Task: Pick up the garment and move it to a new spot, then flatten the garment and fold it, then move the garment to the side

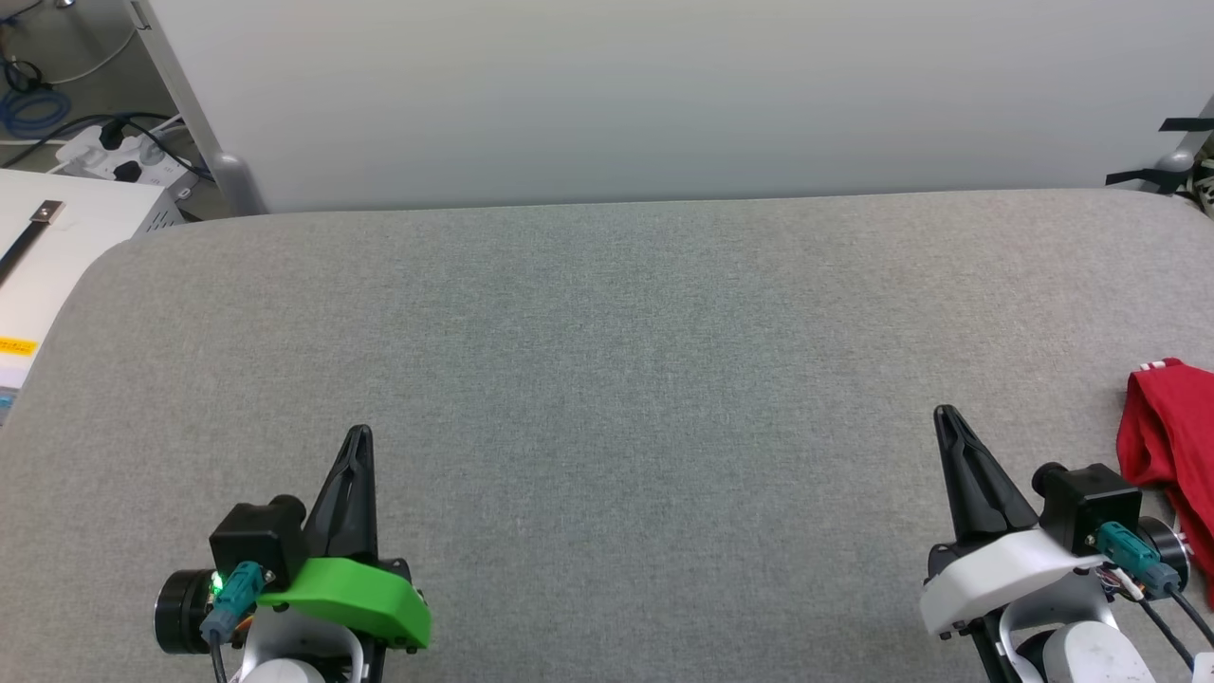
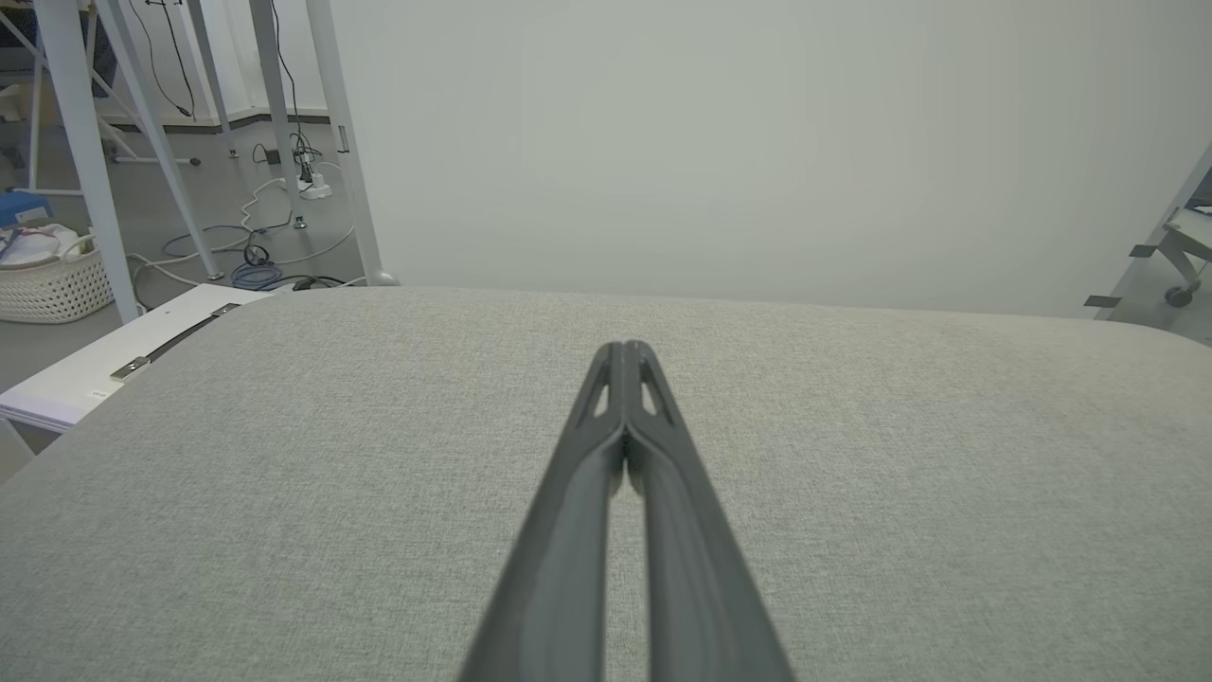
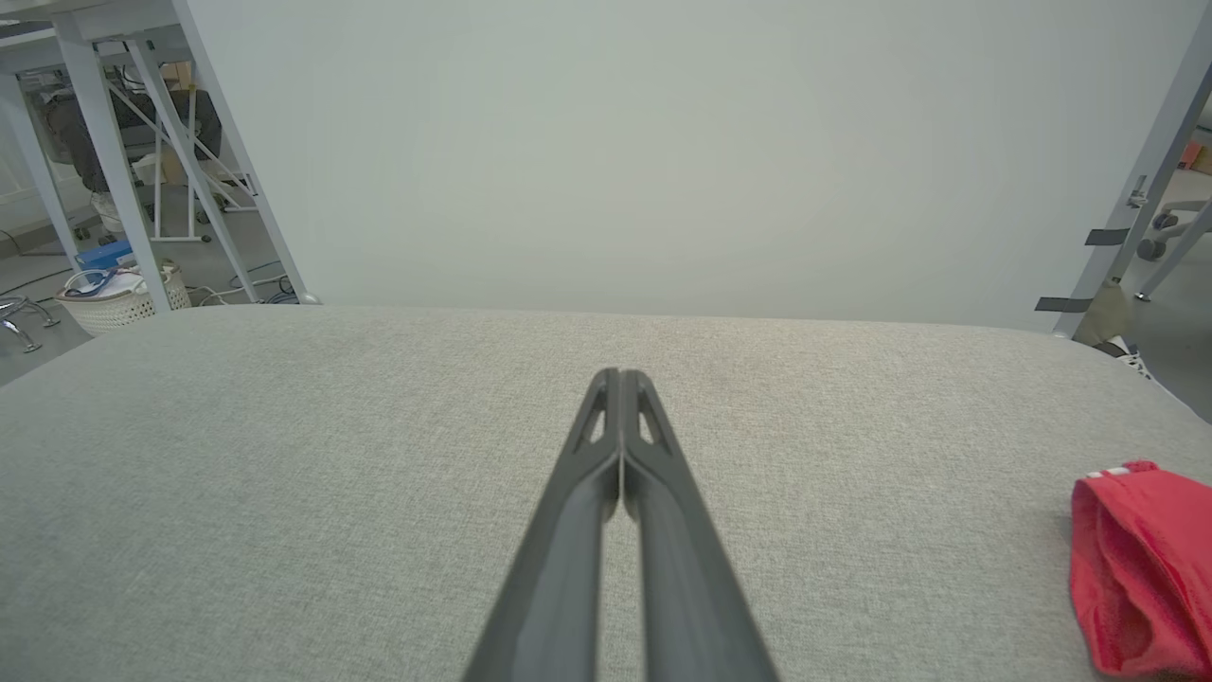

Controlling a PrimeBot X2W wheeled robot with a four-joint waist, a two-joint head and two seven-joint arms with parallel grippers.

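1. Your left gripper [image 1: 358, 438], at the lower left of the head view, is fully closed and holds nothing.
2. Your right gripper [image 1: 947, 419], at the lower right, is also closed and empty.
3. The garment [image 1: 1168, 432], bunched red cloth, lies on the grey padded surface [image 1: 607, 360] at the right edge of the frame.
4. A white basket [image 2: 52, 284] at the left edge of the left wrist view holds pale items too small to identify.

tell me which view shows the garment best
The right wrist view: the garment lies bunched at its lower right, close and unblocked, though cut by the frame edge. The head view has it at the right edge, cut off and partly behind the right arm's camera. The left wrist view faces the grey surface.
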